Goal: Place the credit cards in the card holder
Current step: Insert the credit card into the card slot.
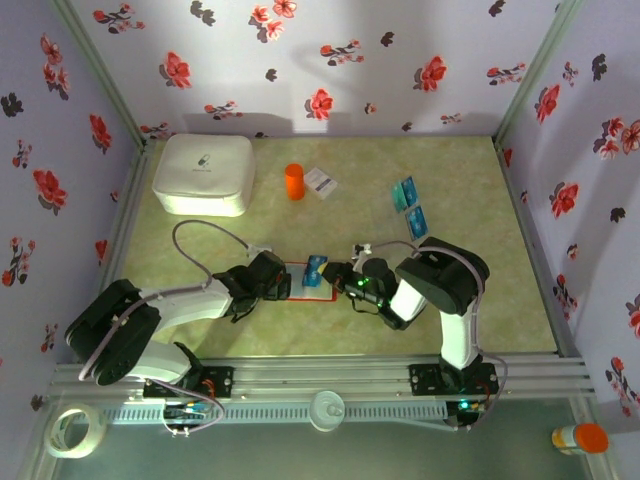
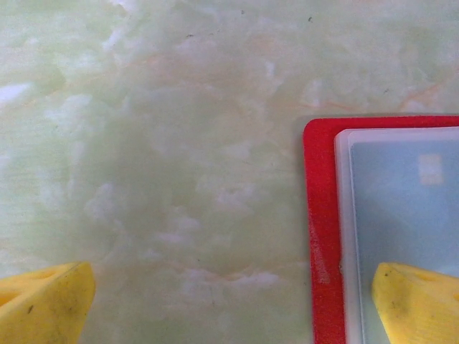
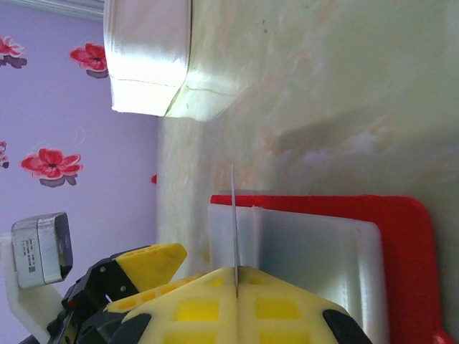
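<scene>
The red card holder (image 1: 300,283) lies open on the table between both grippers, its pale pockets (image 3: 308,251) facing up. My right gripper (image 3: 237,283) is shut on a blue credit card (image 1: 316,268); seen edge-on (image 3: 234,215), the card stands over the pockets' back edge. My left gripper (image 2: 229,308) is open, straddling the holder's left border (image 2: 319,215). One fingertip (image 2: 419,301) is over the pocket, the other over bare table. Three more credit cards (image 1: 403,192) (image 1: 417,220) lie at the back right.
A big white rounded box (image 1: 203,173) sits at the back left, with an orange cylinder (image 1: 293,181) and a white paper card (image 1: 320,181) beside it. Off the table, a tape roll (image 1: 75,430) lies front left and an orange-capped bottle (image 1: 578,438) front right.
</scene>
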Controlling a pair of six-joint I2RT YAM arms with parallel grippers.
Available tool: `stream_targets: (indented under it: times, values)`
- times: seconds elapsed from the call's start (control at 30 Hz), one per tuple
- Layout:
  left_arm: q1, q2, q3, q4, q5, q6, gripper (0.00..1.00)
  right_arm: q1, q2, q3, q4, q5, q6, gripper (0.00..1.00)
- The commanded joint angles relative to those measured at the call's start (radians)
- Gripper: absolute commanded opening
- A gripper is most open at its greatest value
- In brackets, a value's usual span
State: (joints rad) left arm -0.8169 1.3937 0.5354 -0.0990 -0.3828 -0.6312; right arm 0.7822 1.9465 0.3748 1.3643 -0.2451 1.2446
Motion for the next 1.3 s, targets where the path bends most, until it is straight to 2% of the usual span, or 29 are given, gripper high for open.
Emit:
stream_targets:
  times: [0.0,0.33,0.7,1.27]
  values:
    - [0.001,0.004,-0.018,-0.096,-0.028,-0.016,1.0,0.014,0.006,0.025,0.023,-0.042,-0.022,0.0]
    - [0.001,-0.008,-0.028,-0.093,-0.033,-0.024,1.0,0.013,-0.019,0.016,0.015,-0.023,-0.033,0.0]
    - [0.001,-0.01,-0.028,-0.094,-0.031,-0.024,1.0,0.013,0.02,0.025,-0.006,-0.036,-0.023,0.0]
    - [-0.002,-0.002,-0.03,-0.09,-0.031,-0.03,1.0,0.022,-0.105,0.081,-0.446,-0.086,-0.102,0.0]
